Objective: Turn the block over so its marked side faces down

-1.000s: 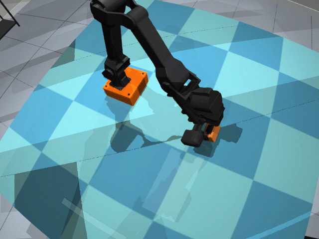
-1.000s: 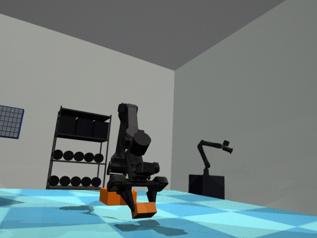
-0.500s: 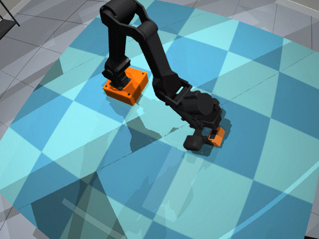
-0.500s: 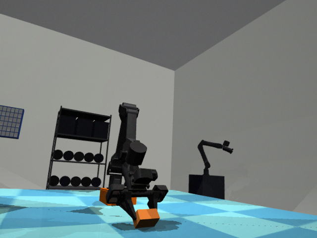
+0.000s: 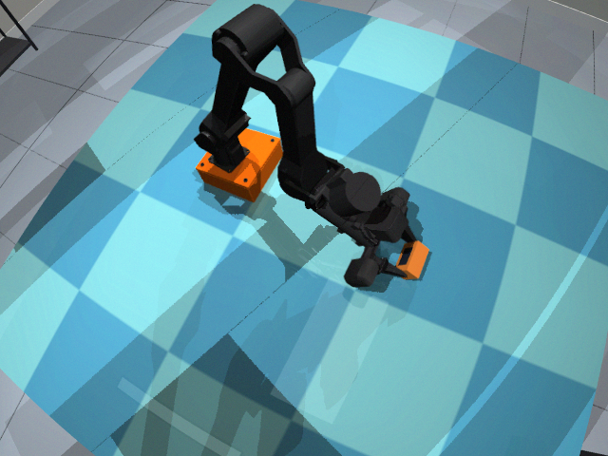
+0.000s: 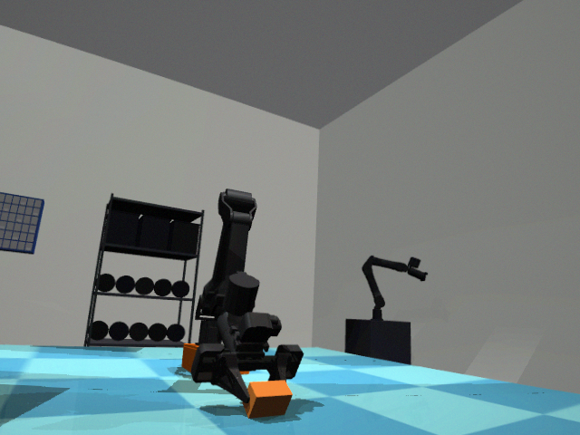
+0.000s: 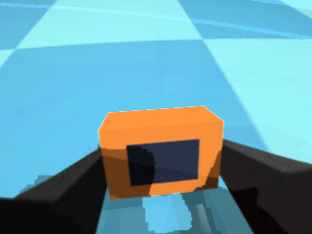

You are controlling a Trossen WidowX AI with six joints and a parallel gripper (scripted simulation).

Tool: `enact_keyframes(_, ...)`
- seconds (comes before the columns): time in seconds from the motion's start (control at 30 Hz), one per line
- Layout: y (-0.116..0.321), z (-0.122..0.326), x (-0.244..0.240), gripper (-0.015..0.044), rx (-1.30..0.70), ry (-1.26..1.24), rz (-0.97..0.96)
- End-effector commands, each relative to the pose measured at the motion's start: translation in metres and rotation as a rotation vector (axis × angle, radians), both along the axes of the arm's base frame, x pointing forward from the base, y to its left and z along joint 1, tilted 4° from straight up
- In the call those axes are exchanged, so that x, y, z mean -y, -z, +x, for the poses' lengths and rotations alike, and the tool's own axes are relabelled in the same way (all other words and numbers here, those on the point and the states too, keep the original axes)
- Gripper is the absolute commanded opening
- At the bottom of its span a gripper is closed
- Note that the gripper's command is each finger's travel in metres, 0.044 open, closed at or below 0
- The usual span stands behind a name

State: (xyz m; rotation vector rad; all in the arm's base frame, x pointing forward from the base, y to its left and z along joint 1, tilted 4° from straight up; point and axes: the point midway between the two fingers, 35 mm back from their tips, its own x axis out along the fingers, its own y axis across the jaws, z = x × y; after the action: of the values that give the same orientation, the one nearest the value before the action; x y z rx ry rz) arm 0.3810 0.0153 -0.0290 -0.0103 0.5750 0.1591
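Note:
The orange block [image 5: 417, 259] [image 6: 270, 399] [image 7: 210, 161] is tilted, low at the table [image 5: 451, 299] [image 6: 374, 411] [image 7: 58, 88]. I cannot tell whether its lower edge touches the table. Its dark marked side [image 5: 407, 256] [image 7: 175, 161] faces back toward the wrist and the arm, not down; the exterior view does not show it. My gripper [image 5: 410, 258] [image 6: 265, 391] [image 7: 160, 149] is shut on the block, one finger on each end. The gripper slants low and outward from the arm. In the exterior view one fingertip is hidden behind the block.
The arm's orange base [image 5: 265, 142] [image 6: 188, 358] stands on the checkered surface behind the gripper. A dark shelf rack [image 6: 149, 251] stands by the far wall, and another arm [image 6: 374, 285] on a dark pedestal [image 6: 377, 342] stands to the right in the background.

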Motion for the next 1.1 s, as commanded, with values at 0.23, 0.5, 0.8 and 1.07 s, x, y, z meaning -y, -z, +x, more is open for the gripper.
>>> enact_keyframes(0.23, -0.0011, -0.0177, -0.0014, 0.0000, 0.106, -0.002, 0.025)
enact_keyframes(0.5, -0.0045, -0.0179, -0.0012, 0.0000, 0.129, -0.001, 0.029)
enact_keyframes(0.8, -0.0045, -0.0179, -0.0012, 0.0000, 0.129, -0.001, 0.029)
enact_keyframes(1.07, -0.0045, -0.0179, -0.0012, 0.0184, 0.129, -0.001, 0.029)
